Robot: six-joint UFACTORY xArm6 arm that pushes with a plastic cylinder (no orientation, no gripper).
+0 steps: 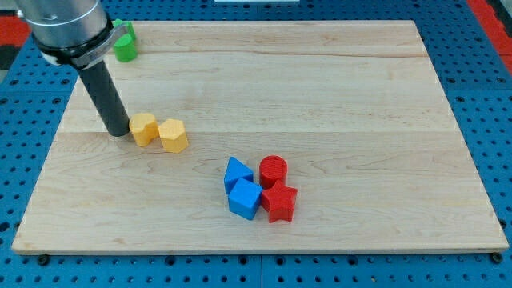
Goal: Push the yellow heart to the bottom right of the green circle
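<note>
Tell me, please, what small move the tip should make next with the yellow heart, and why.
Probably a short push toward the view's top. My tip sits just left of the yellow heart, which touches the yellow hexagon on its right. The green block lies well above, at the board's top-left, so the tip should first slip below the heart.

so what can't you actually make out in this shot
- green block, camera view: the arm's body covers its left part, so its shape is unclear.
- my tip: at the view's left of the yellow blocks; contact is too close to tell.
- which yellow block is the heart: clear enough, the left one.
- blue blocks and red blocks: packed together, overlapping each other.
</note>
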